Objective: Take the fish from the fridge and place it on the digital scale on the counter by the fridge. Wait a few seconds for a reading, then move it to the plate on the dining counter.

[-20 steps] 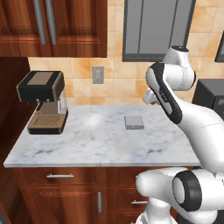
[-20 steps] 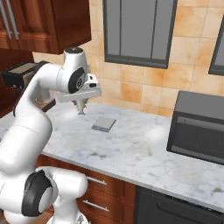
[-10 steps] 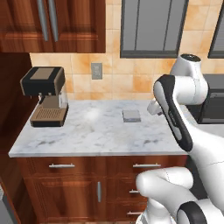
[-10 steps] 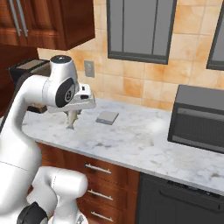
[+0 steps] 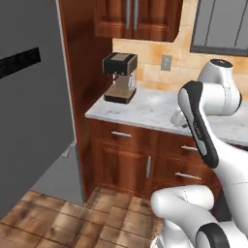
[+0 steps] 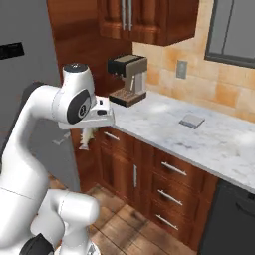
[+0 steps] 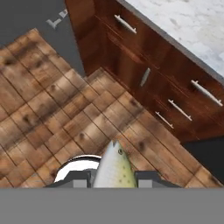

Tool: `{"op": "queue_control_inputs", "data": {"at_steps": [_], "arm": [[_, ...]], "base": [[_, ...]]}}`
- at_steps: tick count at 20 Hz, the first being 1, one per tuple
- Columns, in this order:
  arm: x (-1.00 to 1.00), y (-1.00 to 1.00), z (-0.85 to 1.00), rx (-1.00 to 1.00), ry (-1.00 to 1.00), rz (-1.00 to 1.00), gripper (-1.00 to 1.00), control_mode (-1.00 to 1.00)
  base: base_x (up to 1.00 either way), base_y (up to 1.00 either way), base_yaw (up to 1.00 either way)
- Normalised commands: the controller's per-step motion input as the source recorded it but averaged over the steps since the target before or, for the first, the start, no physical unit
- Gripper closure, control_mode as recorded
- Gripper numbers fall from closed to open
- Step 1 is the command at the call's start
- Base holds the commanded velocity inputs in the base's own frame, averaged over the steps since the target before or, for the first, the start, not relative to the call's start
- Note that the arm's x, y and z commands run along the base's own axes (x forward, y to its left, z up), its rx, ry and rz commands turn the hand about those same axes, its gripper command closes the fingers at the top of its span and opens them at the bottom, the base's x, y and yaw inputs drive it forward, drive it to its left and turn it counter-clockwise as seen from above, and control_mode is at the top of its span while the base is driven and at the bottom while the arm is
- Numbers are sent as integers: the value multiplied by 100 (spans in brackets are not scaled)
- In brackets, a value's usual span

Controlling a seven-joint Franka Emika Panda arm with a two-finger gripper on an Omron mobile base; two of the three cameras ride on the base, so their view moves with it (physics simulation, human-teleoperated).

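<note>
The jaws are clamped on the fish [image 7: 114, 168], which sits between the two dark finger tips in the hand view, its pointed tan-and-silvery end aimed away from the hand. In the right base view the gripper [image 6: 87, 135] points straight down and the fish [image 6: 86, 139] hangs below it as a small pale shape, out in the air in front of the lower cabinets [image 6: 149, 169] rather than over the counter. The hand view looks down past the fish at the wooden plank floor [image 7: 52, 109], with drawer fronts and metal handles [image 7: 125, 23] running across the upper right and a strip of marble counter [image 7: 188, 22] in the corner.

No brand, label or readable writing shows on anything; a dark rectangular panel on the grey fridge door [image 5: 29, 97] is blank.

The arm is folded tight: in the right base view the white forearm [image 6: 47, 102] runs level from the left to a round wrist joint, and the hand turns down from it beside the counter's end. In the left base view the upper links [image 5: 213, 97] bend over the counter's right part, hiding the hand.

The digital scale [image 6: 192, 120] lies flat on the marble counter [image 6: 209, 139], well apart from the gripper and bare. The black-and-brown coffee machine [image 6: 128, 79] stands at the counter's far end near the dark wood wall, under the upper cabinets [image 6: 144, 20]. The fridge [image 6: 25, 60] fills the left side, its door open.
</note>
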Motion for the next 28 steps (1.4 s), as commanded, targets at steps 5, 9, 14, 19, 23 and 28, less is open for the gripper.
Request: {"op": "queue_control_inputs", "data": {"at_steps": [5,9,14,19,23,28], "arm": [[0,0,0,0,0,0,100,100],[0,0,0,0,0,0,100,100],[0,0,0,0,0,0,100,100],[0,0,0,0,0,0,100,100],[0,0,0,0,0,0,100,100],[0,0,0,0,0,0,100,100]], "base": [[-81,16,88],[-82,20,86],[-77,22,85],[-12,-1,68],[44,-1,14],[88,0,0]]}}
